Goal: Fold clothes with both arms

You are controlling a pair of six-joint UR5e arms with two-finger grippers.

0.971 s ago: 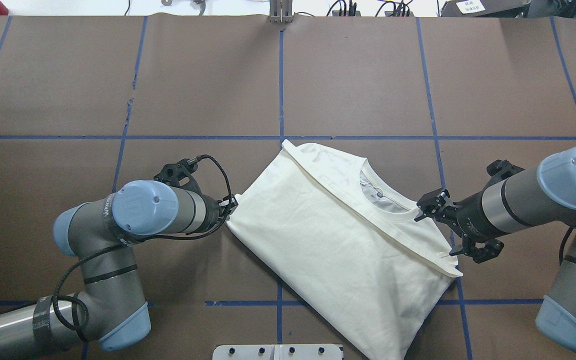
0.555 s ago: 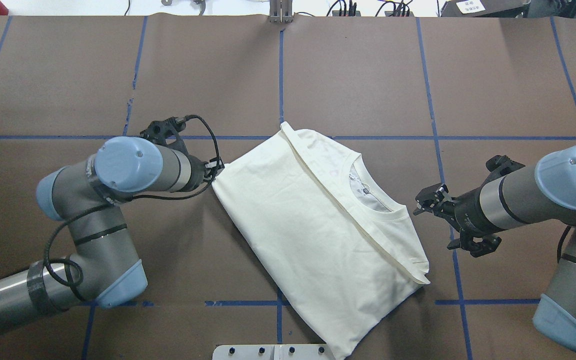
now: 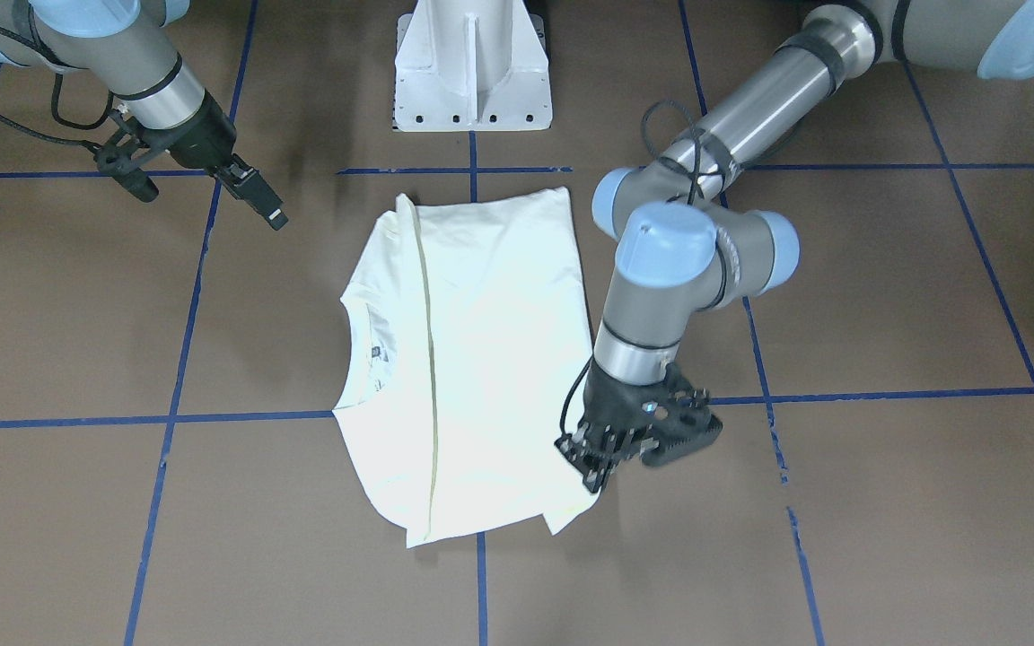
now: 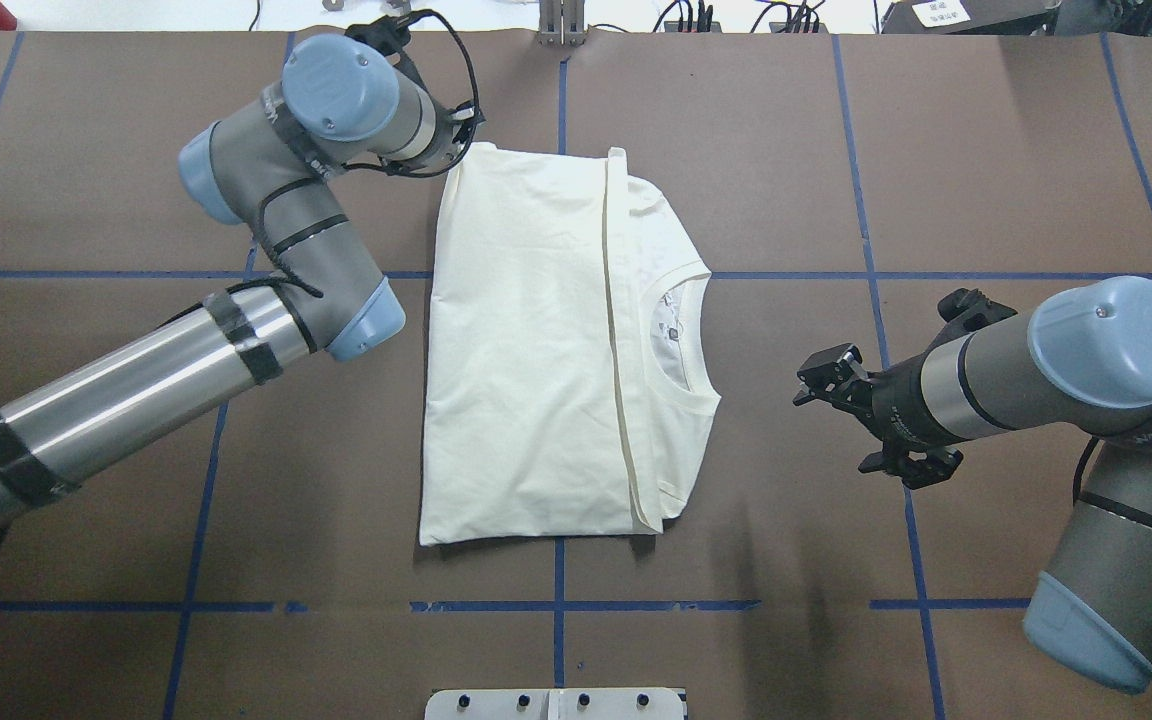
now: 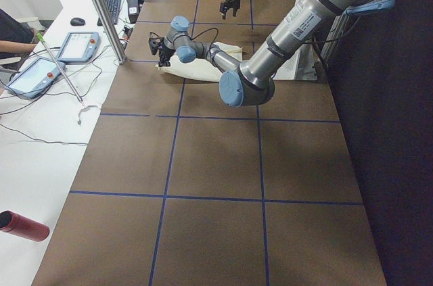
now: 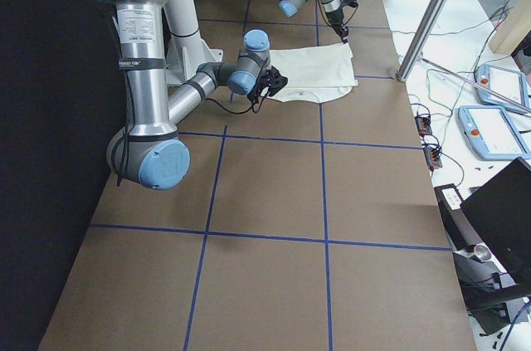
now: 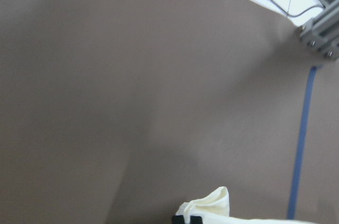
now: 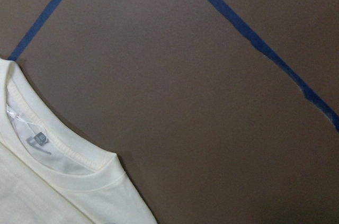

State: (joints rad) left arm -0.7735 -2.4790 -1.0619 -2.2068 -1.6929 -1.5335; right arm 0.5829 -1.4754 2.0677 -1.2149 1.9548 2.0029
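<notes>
**Front-facing:** a cream-white folded T-shirt (image 3: 490, 341) lies mostly flat at the ctr of the brown paper-covered table (image 3: 885, 296), which has blue tape grid lines (image 3: 876, 393). The plain side is up and the ribbed round collar (image 3: 348, 359) is toward the view's left. The black two-finger left gripper (image 3: 596, 471) holds up the shirt's lower-right corner, tips on the cloth edge. The black two-finger right gripper (image 3: 270, 211) hangs apart from the shirt, off its upper-left corner. A white pedestal base (image 3: 472, 72) sits at the top.

**Overhead:** the shirt is a neat rectangle w/ a long fold ridge running near to far. The collar faces the right gripper, whose jaws are spread w/ nothing btwn them, clear of the cloth. The left gripper is at the far-left corner, mostly hidden by its wrist.

**Left side:** the shirt is small and far off, and the near arm reaches to its corner. Jaws can't be judged here.

**Right side:** the near arm's gripper is close by the collar side.

**Left wrist:** black fingertips (image 7: 186, 219) are clamped on a bunched bit of cream cloth, w/ brown table beyond.

**Right wrist:** collar curve w/ a small grey label (image 8: 38, 139) inside, next to bare table and tape.
</notes>
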